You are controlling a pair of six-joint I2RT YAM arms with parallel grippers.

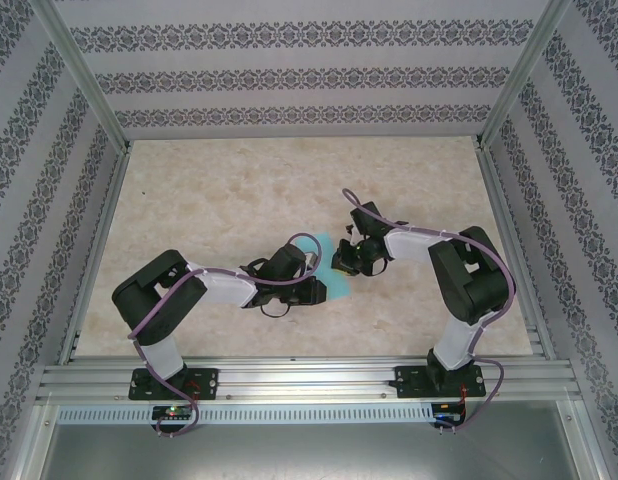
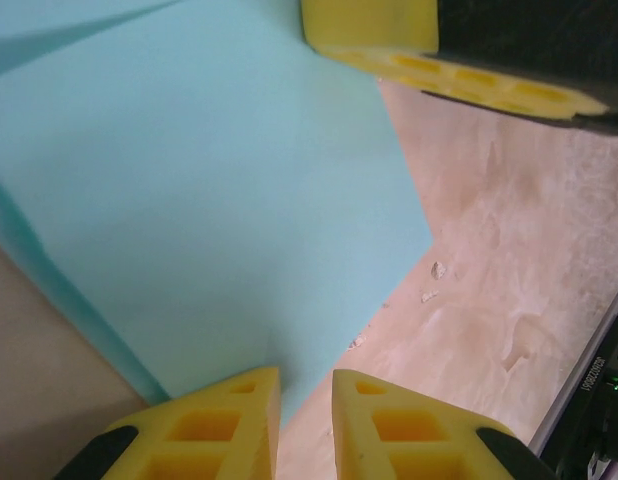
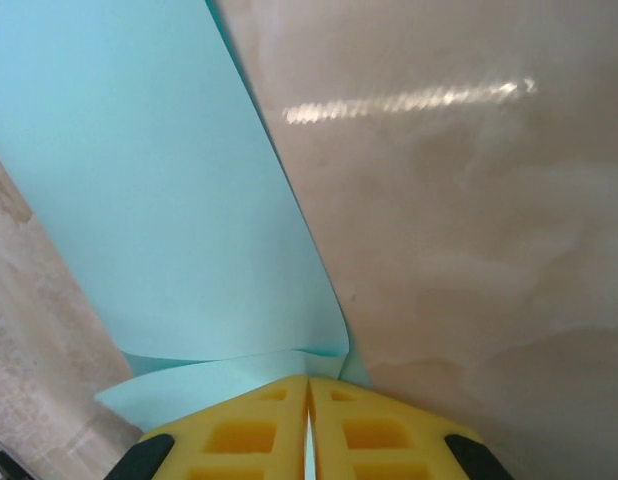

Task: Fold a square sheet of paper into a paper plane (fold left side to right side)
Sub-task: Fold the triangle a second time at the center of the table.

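The right fingers [image 3: 289,420] are pressed together with no gap, and a thin turquoise edge of the square sheet of paper [image 3: 169,200] is caught between their 2 yellow pads. From that pinch the sheet rises ahead of the fingers and to their left. It bends over in a soft curl just above the tips, with a second layer of the same turquoise lying flat right in front of them. To the right of these fingers there is bare, glossy, marbled table [image 3: 469,250].

The left fingers [image 2: 251,415] stand a narrow gap apart. The lower corner of the sheet [image 2: 209,200] reaches down into that gap, closer to the left pad. I cannot tell whether either pad touches the paper. Ahead of these fingers the sheet spreads wide and flat, and a shaded fold line runs along its left edge. At the far end of the sheet, up and to the right of the left fingers, 1 yellow pad of the right fingers [image 2: 429,45] sits against the paper's edge.

From above, both arms reach toward each other. Small parts of the turquoise sheet [image 1: 337,282] show between the 2 sets of fingers, on the table [image 1: 209,200].
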